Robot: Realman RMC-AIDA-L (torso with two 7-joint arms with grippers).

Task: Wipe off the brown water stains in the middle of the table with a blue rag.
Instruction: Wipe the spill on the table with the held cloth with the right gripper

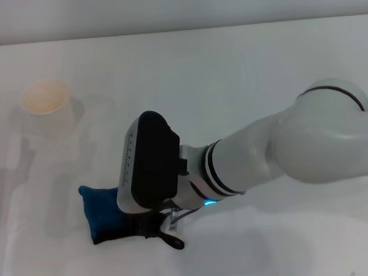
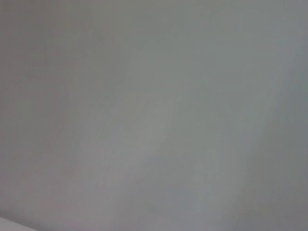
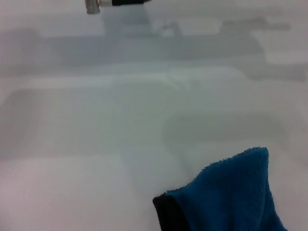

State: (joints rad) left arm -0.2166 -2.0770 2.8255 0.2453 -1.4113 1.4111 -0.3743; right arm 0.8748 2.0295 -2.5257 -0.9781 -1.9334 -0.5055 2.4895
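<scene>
Bright, washed-out; soft shadows; blur

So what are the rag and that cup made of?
The rag looks like soft terry or microfibre: fuzzy deep-blue pile with a dark edging, and it bunches under the right gripper. The cup seems to be thin white paper with a beige inside, though it could be plastic. Both sit on a matte white table.

One rag (image 1: 104,211), seemingly one cup (image 1: 44,97)
</scene>
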